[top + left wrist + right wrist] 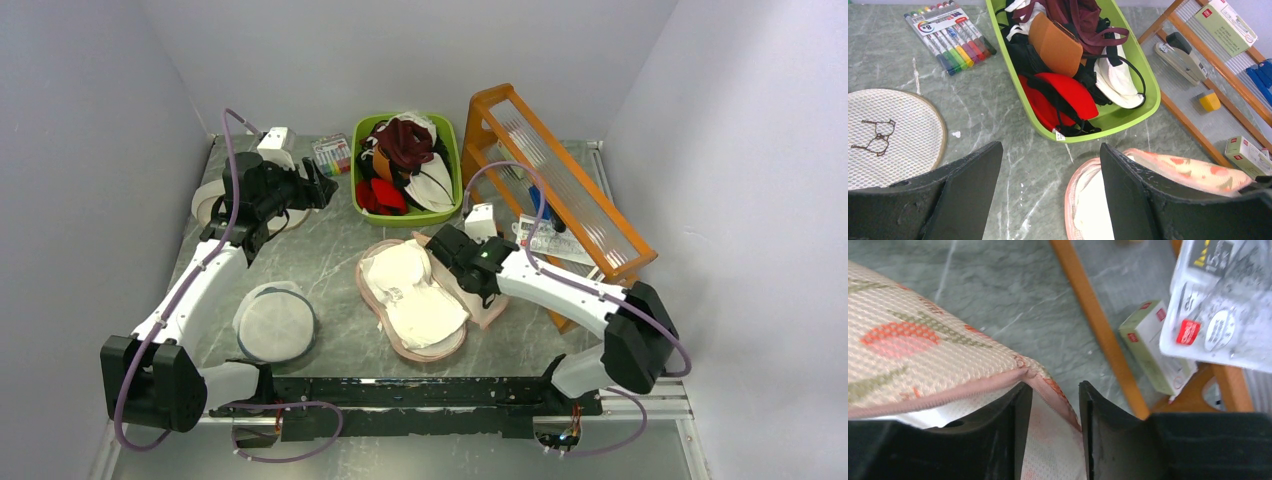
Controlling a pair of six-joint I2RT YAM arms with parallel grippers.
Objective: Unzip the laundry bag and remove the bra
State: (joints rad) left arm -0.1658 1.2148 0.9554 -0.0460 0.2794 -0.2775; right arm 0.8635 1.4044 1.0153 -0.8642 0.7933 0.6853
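The laundry bag point(478, 308) lies unzipped in the middle of the table, its floral lid folded back to the right. The white bra point(412, 290) rests cups-up in the lower half. My right gripper point(443, 243) is at the bag's far right edge; in the right wrist view its jaws point(1055, 387) are partly open and opening, letting go of the pink-edged lid point(923, 355) between them, still off the table. My left gripper point(318, 186) hovers open and empty at the back left, and its view shows the bag's pink rim point(1073, 195) and the bra point(1090, 210) by its right finger.
A green bin point(358, 175) of maroon, red and white garments stands behind the bag. A marker pack point(950, 37) lies left of it. Round white mesh discs sit at the front left point(275, 322) and back left point(888, 135). An orange rack point(560, 180) with a stapler point(1183, 52) fills the right side.
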